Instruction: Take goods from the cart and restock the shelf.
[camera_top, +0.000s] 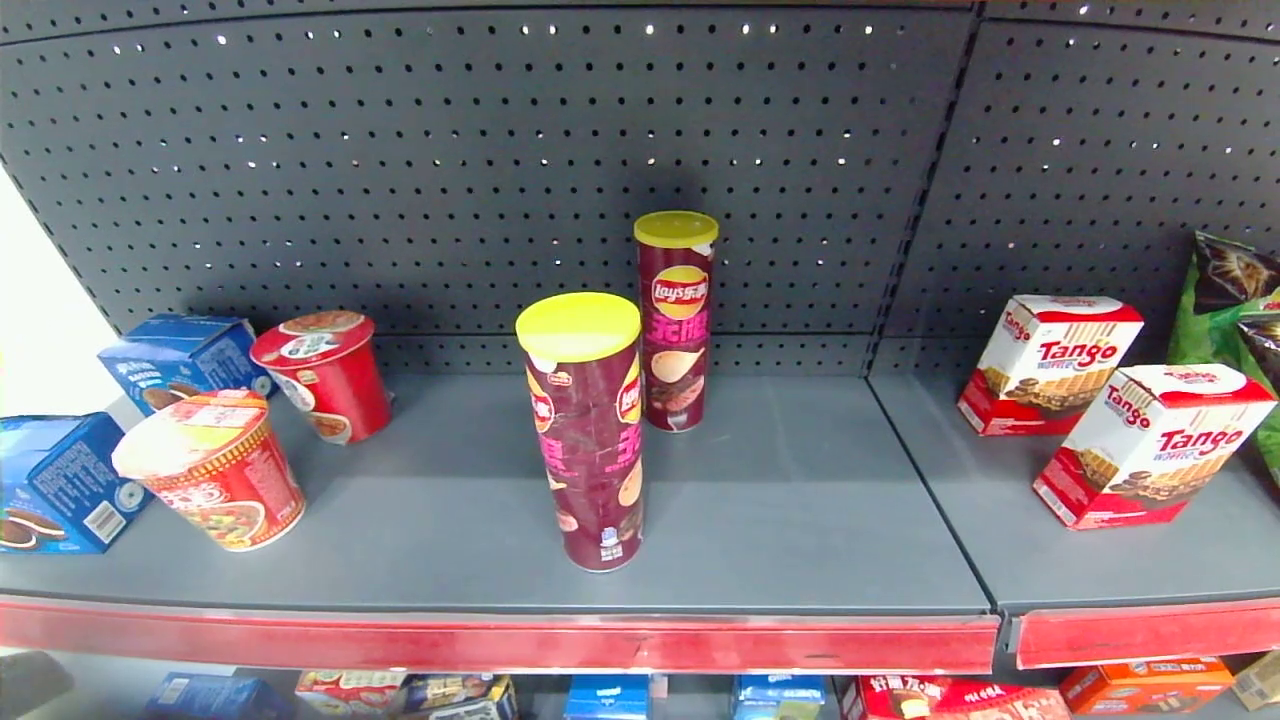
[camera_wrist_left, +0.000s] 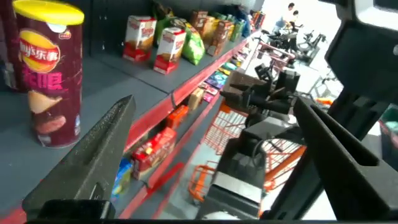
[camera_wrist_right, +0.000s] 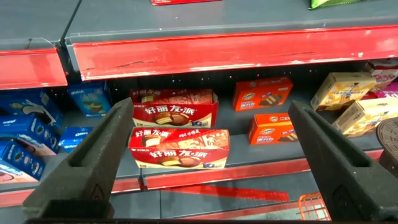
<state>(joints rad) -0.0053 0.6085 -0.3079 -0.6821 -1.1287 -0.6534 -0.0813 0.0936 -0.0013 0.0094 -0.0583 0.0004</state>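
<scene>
Midway along the grey shelf (camera_top: 780, 520) two chip cans (camera_top: 588, 440) stand upright; your left gripper (camera_wrist_left: 211, 109) and right gripper (camera_wrist_right: 209, 107) both gape empty, so you likely next fetch goods from the orange cart (camera_wrist_left: 229, 132).

On my left wrist feed, the left gripper (camera_wrist_left: 213, 102) has two long, wedge-shaped fingers (camera_wrist_left: 93, 158). They are matte charcoal with a faintly grainy surface, broad at the base and narrowing to blunt tips. The right gripper (camera_wrist_right: 209, 104) looks the same on its own feed, with dark grey tapered fingers (camera_wrist_right: 348, 168), flat inner faces and a bevelled outer edge. Low on each right finger I can make out a small notch-like mark, too faint to describe further.
</scene>
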